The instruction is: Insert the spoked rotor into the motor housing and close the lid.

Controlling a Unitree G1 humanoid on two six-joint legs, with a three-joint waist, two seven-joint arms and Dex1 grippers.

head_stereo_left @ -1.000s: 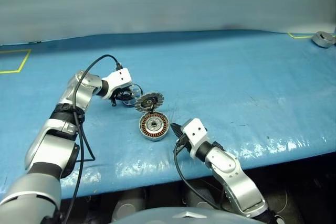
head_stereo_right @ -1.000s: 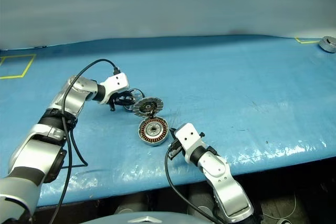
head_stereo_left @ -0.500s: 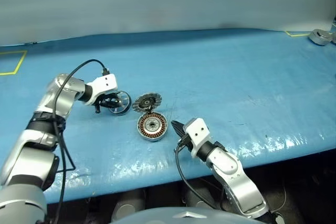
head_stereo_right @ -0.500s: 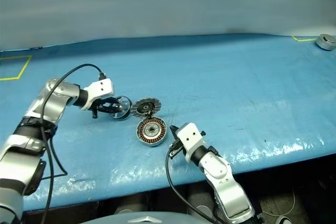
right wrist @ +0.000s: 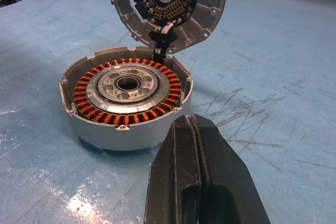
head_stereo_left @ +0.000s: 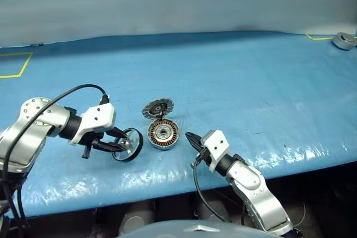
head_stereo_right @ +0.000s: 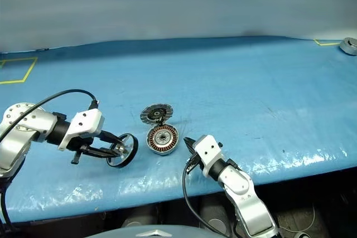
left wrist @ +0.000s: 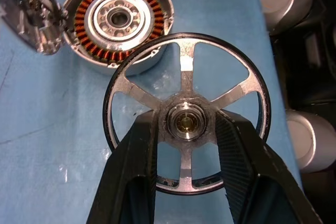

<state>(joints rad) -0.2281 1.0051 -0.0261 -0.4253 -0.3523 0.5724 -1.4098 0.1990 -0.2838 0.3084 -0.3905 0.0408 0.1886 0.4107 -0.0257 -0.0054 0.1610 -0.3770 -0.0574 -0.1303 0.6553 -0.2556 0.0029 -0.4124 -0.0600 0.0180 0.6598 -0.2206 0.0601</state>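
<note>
Since the earlier frame, the left gripper (head_stereo_left: 124, 144) has carried the wheel (left wrist: 186, 120) from beyond the lid (head_stereo_left: 157, 107) back to the near side, pinching its hub. The housing (head_stereo_left: 163, 132) sits open on the table (head_stereo_left: 251, 82), just beside the wheel, toward the right gripper (head_stereo_left: 189, 137), which rests pressed together alongside. The lid stands tilted up behind the housing.

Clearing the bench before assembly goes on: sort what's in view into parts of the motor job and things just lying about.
Part of the job:
- black-rimmed silver-spoked rotor, held at its hub by the left gripper
- round silver-grey motor housing with copper windings, open
- its hinged silver-grey lid, standing up
- right gripper, shut beside the housing

Lying about:
- small grey round part at the blue table's far corner
</note>
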